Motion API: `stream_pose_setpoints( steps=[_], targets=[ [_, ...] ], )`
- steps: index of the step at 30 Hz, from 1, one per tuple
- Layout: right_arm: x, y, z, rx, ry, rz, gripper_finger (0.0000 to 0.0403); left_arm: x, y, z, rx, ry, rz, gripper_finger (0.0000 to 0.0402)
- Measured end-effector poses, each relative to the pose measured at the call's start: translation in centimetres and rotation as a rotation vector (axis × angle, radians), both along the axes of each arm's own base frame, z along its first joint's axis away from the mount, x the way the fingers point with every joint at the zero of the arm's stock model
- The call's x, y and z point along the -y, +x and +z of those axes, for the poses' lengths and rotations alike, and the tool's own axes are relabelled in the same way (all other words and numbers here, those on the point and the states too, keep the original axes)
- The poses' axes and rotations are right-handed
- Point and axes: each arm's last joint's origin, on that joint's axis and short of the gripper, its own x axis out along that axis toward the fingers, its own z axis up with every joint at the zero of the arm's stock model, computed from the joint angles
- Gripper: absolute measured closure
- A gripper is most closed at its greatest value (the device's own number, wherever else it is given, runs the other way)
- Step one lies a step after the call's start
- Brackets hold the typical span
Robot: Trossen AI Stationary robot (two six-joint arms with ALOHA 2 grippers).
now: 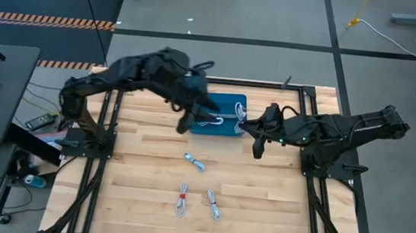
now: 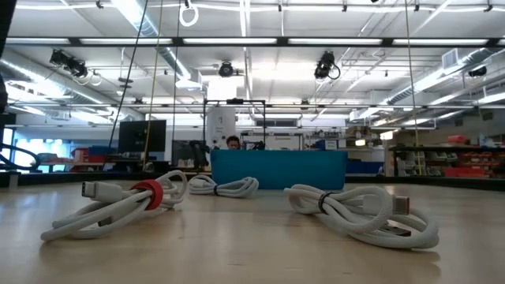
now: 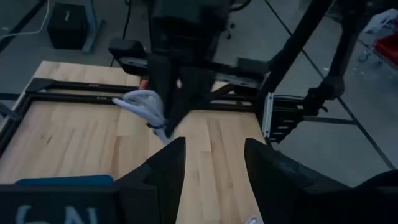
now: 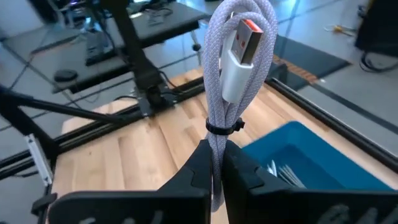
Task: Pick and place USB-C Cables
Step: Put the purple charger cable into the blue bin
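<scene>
Three silvery-white cable bundles lie on the wooden table: one (image 1: 194, 161) mid-table, one with a red band (image 1: 181, 200) and one (image 1: 213, 205) near the front; the low view shows them as the red-banded bundle (image 2: 118, 205), the middle one (image 2: 225, 187) and the right one (image 2: 363, 213). More cable (image 4: 280, 171) lies inside the blue bin (image 1: 220, 114). My right gripper (image 4: 216, 163) (image 1: 257, 146) is beside the bin's right end, shut on a further bundle (image 4: 231, 68). My left gripper (image 3: 214, 168) (image 1: 184, 123) is open over the bin's left end and holds nothing. My right gripper pinches the cable bundle between its two fingers at one end, just below its black tie (image 4: 222, 128). The bundle sticks out past the fingertips, lifted clear of table and bin. Its plug with the orange insert (image 4: 241, 46) is at the far, free end.
The blue bin (image 2: 278, 170) stands at the table's far middle, between both arms. A black metal frame (image 1: 316, 188) edges the table on left and right. Bare wood lies between the bin and the three cables at the front.
</scene>
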Motion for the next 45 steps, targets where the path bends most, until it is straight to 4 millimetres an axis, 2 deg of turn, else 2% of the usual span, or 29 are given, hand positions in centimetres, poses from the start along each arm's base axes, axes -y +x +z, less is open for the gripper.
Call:
stream_pose_setpoints(
  steps=[6,13,20,31,41,45],
  targets=[
    [-0.3,0.3,0.0,0.000,-0.011,0.072,0.0385,-0.6,3.7,-2.4,-0.006,-0.021,-0.028,0.0230],
    [-0.3,0.3,0.0,-0.006,-0.016,0.079,0.0385,-1.3,5.4,-3.4,0.010,-0.044,-0.048,0.0230],
    [-0.1,-0.1,-0.1,-0.043,-0.062,0.087,0.0387,-2.7,5.2,-3.3,0.018,-0.039,-0.011,0.0230],
    [1.9,-2.0,0.2,-0.100,-0.093,0.003,0.0387,-4.5,4.8,-3.3,0.016,-0.029,0.036,0.0230],
    [2.4,-1.9,0.5,-0.074,-0.109,-0.017,0.0387,-6.5,4.6,-3.8,-0.009,-0.019,0.080,0.0230],
    [2.4,-1.9,0.6,-0.070,-0.108,-0.018,0.0387,-6.5,4.7,-3.7,0.002,-0.017,0.079,0.0230]
  ],
)
